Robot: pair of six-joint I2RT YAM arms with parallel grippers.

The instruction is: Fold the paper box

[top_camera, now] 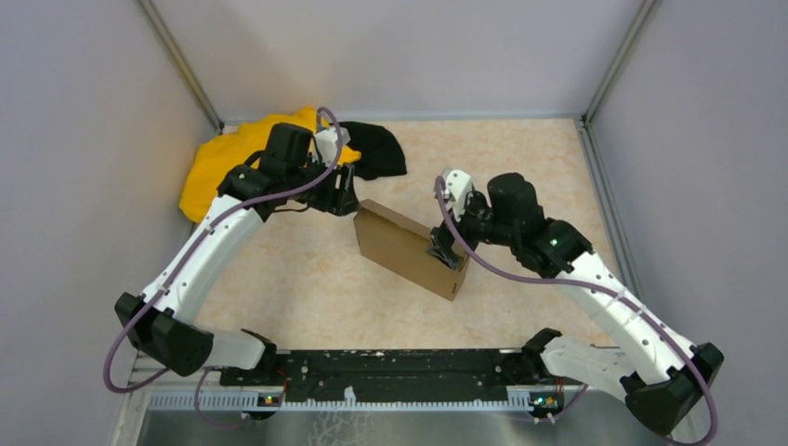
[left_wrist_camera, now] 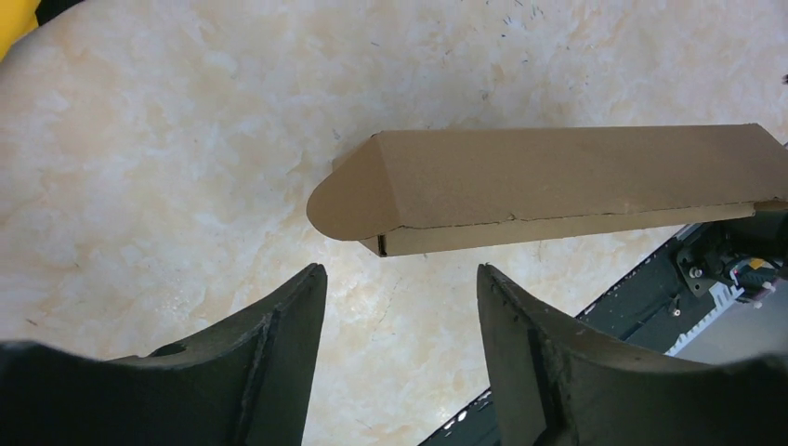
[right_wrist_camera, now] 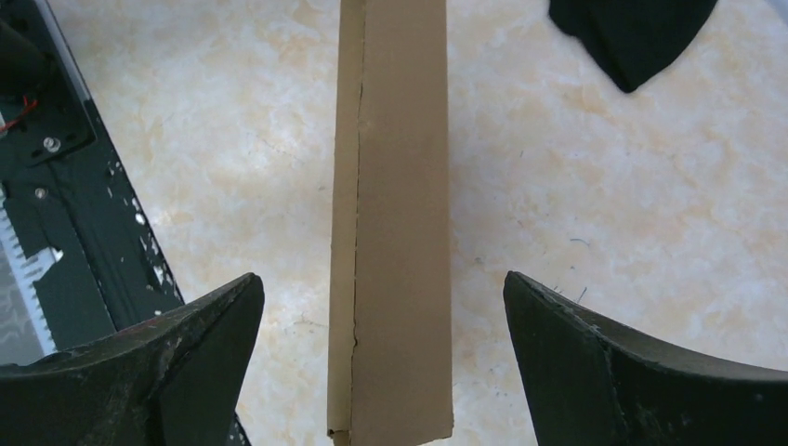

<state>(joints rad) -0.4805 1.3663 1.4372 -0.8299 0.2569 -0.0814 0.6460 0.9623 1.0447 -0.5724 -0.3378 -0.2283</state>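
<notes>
Nearest the overhead camera is the black mounting rail (top_camera: 400, 372) that carries my two arm bases at the near edge of the table (top_camera: 279, 288). Going from the left, a yellow cloth (top_camera: 218, 163) is bunched in the far left corner. My left gripper (top_camera: 348, 199) hangs just beside it, jaws parted and holding nothing. A black cloth (top_camera: 376, 149) lies just right of the yellow one.

Next comes the paper box (top_camera: 404, 246) at mid-table, not fully closed and standing on a long narrow side, with its broad face turned toward the near left. Its long axis runs from far left to near right. My right gripper (top_camera: 446, 249) sits at the near right end, jaws spread wide astride the top edge and gripping nothing.

As I judge it, the relation that matters is this: the box lies lengthwise between my two tools. The left one is just short of the far left end. The right one is over the other end, so it is the nearer.

My left wrist view shows what the overhead one does not: a rounded flap (left_wrist_camera: 346, 200) at the end facing me. My right wrist view shows a seam (right_wrist_camera: 358, 186) running along the narrow top. It also shows bare table on both sides between the box and my fingers (right_wrist_camera: 186, 353), a clearance the overhead view hides behind the wrist.
</notes>
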